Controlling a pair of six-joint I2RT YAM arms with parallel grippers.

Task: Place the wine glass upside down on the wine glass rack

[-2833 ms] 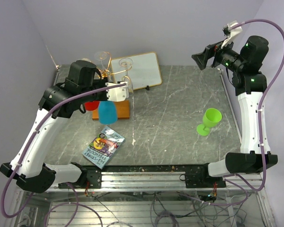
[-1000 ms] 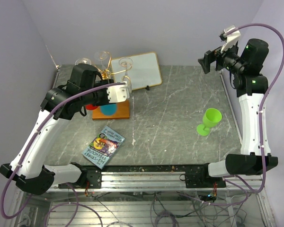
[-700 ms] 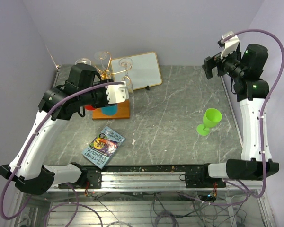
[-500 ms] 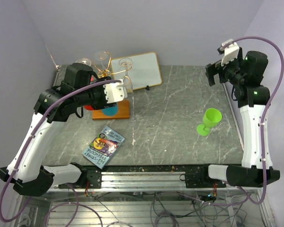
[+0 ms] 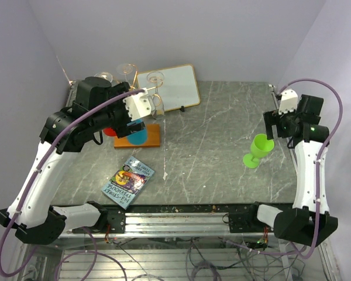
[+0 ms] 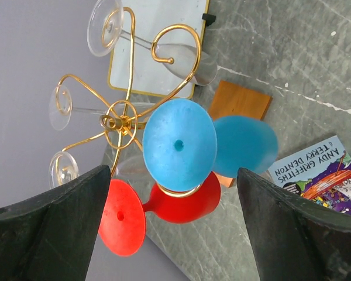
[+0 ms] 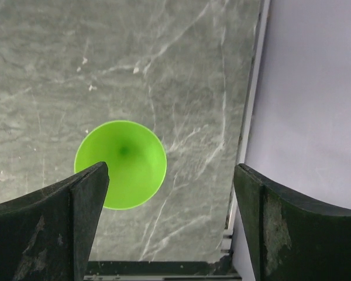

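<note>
The wine glass rack (image 6: 120, 123), gold wire on an orange-brown wooden base (image 6: 240, 100), stands at the back left (image 5: 130, 91). A blue wine glass (image 6: 179, 144) hangs upside down from one curl, and a red one (image 6: 181, 202) hangs beside it. My left gripper (image 6: 172, 175) is open, its fingers apart from both glasses; from above it sits by the rack (image 5: 136, 117). A green wine glass (image 5: 258, 149) stands upright on the table at the right. My right gripper (image 7: 171, 172) hovers open above it, the green bowl (image 7: 120, 164) close to one finger.
Clear wine glasses (image 6: 105, 26) also hang on the rack. A white framed board (image 5: 167, 86) leans behind it. A book (image 5: 128, 181) lies at the front left. The table's right edge and the wall (image 7: 304, 88) are close to the right gripper.
The left gripper has opened and let go of the blue glass, which now hangs on the rack. The right arm has swung down from the back to above the green glass.
</note>
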